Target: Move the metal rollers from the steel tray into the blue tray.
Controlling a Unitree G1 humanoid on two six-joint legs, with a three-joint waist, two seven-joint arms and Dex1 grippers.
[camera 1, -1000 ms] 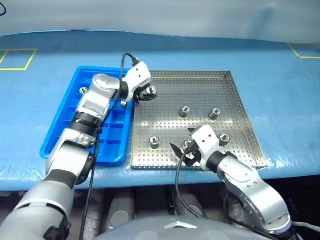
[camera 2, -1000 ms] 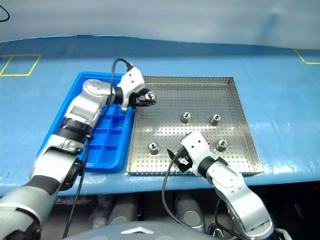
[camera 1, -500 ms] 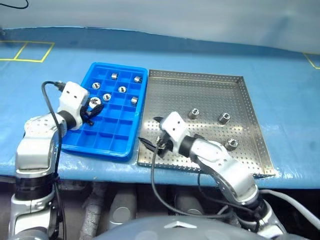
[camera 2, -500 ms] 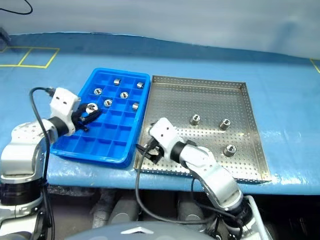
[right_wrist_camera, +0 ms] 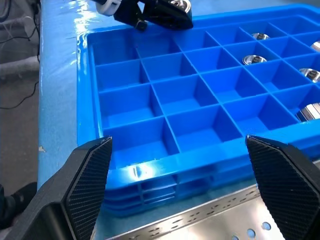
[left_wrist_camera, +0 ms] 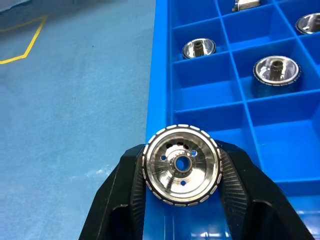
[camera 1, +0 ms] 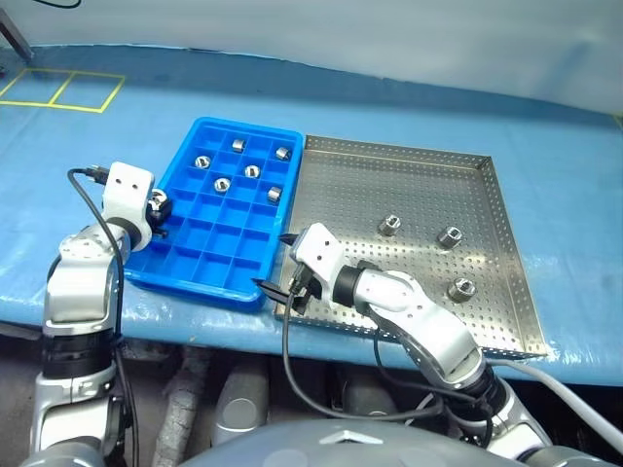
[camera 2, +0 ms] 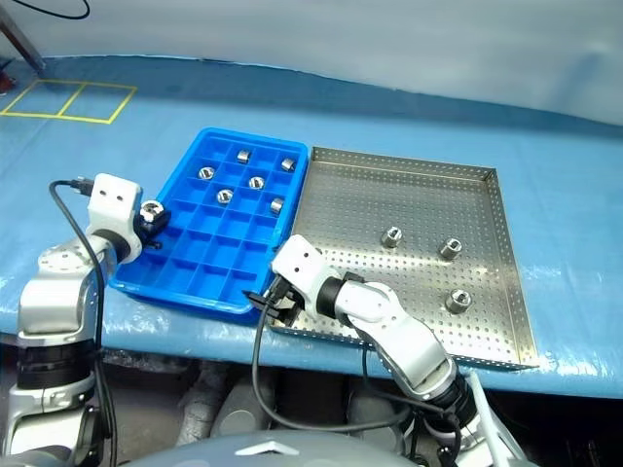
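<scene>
Here the left hand (left_wrist_camera: 181,172) is closed tight on one of the metal rollers (left_wrist_camera: 181,166), holding it over the outer left edge of the blue tray (camera 1: 209,268). Six more rollers sit in the little boxes at the far end of the blue tray, each in its own box. Three rollers (camera 1: 390,225) lie on the right half of the steel tray (camera 1: 409,180), well apart. The right hand (camera 1: 275,266) is wide open and holds nothing. It hangs by the near edge where the two trays meet. Both trays sit side by side on the blue tabletop (camera 1: 117,136).
</scene>
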